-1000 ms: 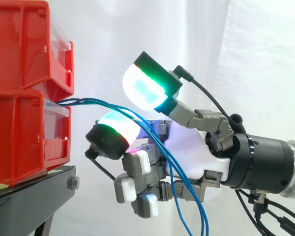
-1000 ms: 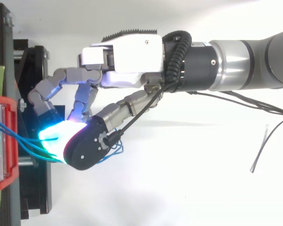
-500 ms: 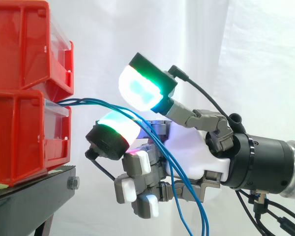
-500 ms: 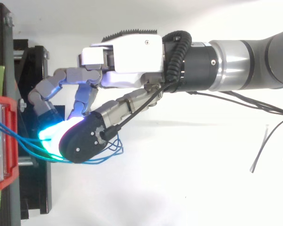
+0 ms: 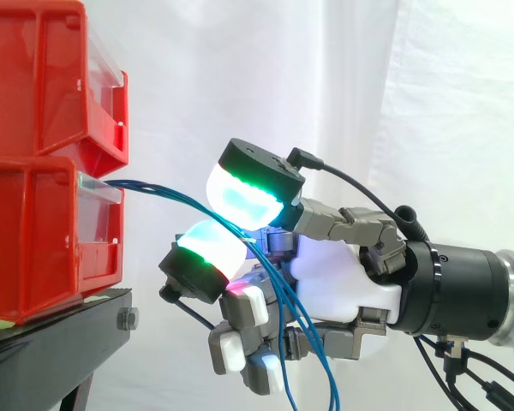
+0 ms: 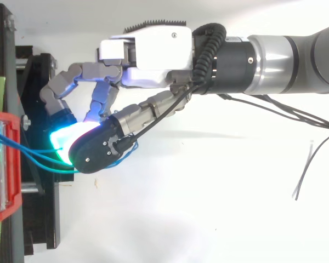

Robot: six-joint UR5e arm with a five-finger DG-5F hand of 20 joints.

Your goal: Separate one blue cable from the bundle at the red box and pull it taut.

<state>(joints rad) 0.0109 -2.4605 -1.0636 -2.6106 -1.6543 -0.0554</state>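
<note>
Thin blue cables (image 5: 154, 187) leave the front of the lower red box (image 5: 34, 240) and run right to my hand (image 5: 347, 282). The hand's glowing green-and-white thumb pad (image 5: 244, 193) is pressed down against a finger pad (image 5: 207, 250), with the cables pinched between them. I cannot tell how many strands are caught. Behind the pinch the strands hang down past the palm (image 5: 313, 360). From above, the hand (image 6: 153, 52) reaches left toward the red box (image 6: 0, 175), and the cables (image 6: 35, 160) span the short gap with a little slack.
A second red bin (image 5: 43, 77) sits on top of the lower one. Both rest on a black stand (image 5: 60, 334), also visible from above (image 6: 41, 213). A white curtain (image 5: 445, 111) hangs behind. The arm fills the right side.
The thumb pad has dropped onto the finger pad, closing the gap on the cables. The hand has shifted slightly away from the box, and the slack loop beside it has shrunk.
</note>
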